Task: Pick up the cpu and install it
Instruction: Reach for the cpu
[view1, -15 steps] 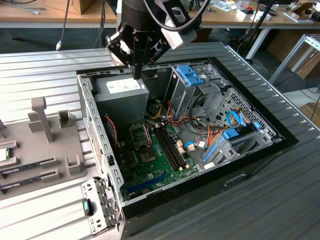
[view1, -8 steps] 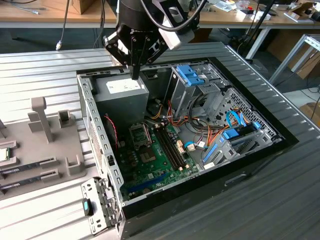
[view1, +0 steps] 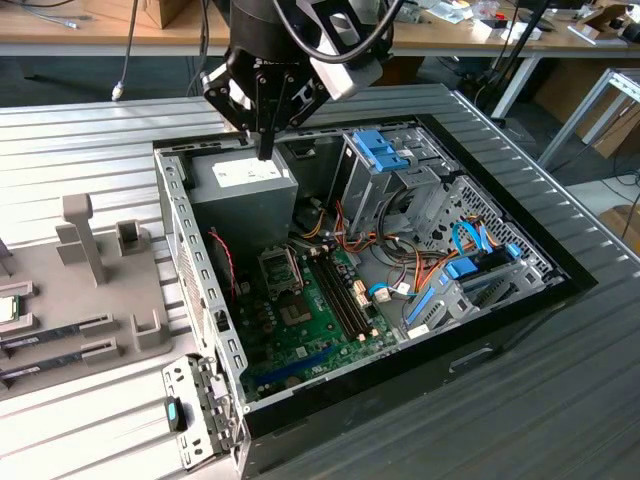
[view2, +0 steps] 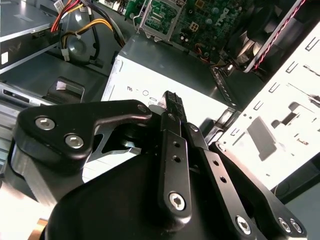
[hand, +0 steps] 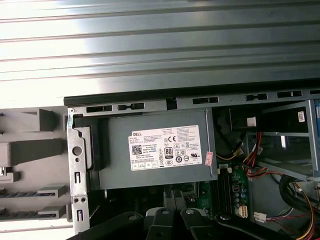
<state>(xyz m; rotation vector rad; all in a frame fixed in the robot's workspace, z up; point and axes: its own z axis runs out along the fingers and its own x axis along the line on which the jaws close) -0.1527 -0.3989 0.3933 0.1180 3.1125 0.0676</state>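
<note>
Closest to the lens in the second wrist view, the gripper (view2: 172, 100) has its 2 fingers pinched together on nothing. It hangs over the power supply (view2: 150, 85), not over any part to grasp. Going from the exterior view's left, the cpu (view1: 8, 308) sits at the edge of the grey tray (view1: 120, 290), well apart from the gripper. Memory sticks (view1: 55, 330) lie just beside it, each in its own holder, presumably for a repeatable pick. Next, the case wall (view1: 185, 250) stands as a barrier between tray and motherboard (view1: 320, 320). The socket (view1: 280, 268) lies near the power supply. Loose cables (view1: 400, 255) and the drive cage (view1: 385, 160) crowd its far side.
</note>
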